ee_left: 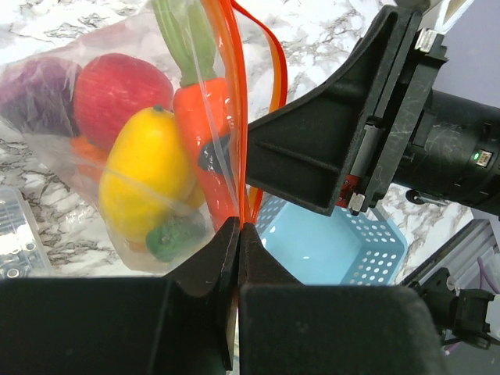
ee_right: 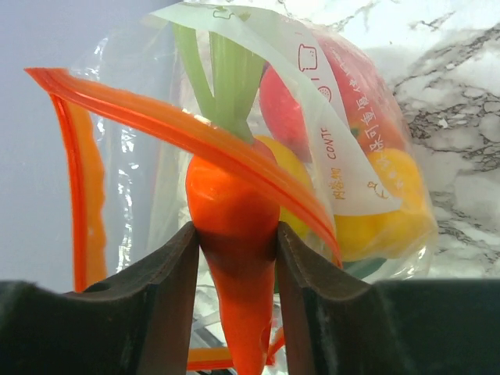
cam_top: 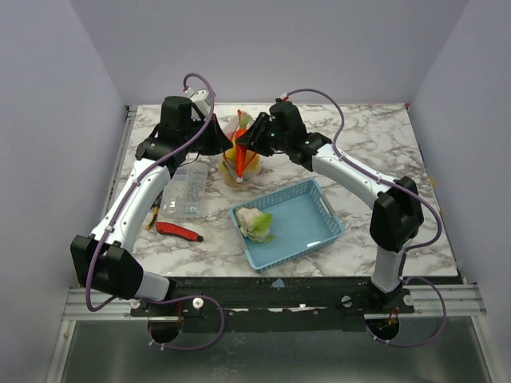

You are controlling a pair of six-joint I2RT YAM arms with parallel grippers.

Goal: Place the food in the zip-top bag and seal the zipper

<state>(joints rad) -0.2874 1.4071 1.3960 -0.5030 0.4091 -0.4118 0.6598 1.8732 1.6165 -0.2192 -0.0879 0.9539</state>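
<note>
Bulging zip-top bag, glossy carrot, zipper open

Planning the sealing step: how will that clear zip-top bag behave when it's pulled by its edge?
Probably floppy: the zip-top bag is thin, creased film and its zipper bows. Likely bottom-heavy, since several toy fruits bulge it. The carrot looks glossy, so it may slip.

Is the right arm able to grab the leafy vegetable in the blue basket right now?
Probably not yet: the right gripper is still letting go of the carrot at the zip-top bag. The leafy vegetable itself lies uncovered in the blue basket.
</note>
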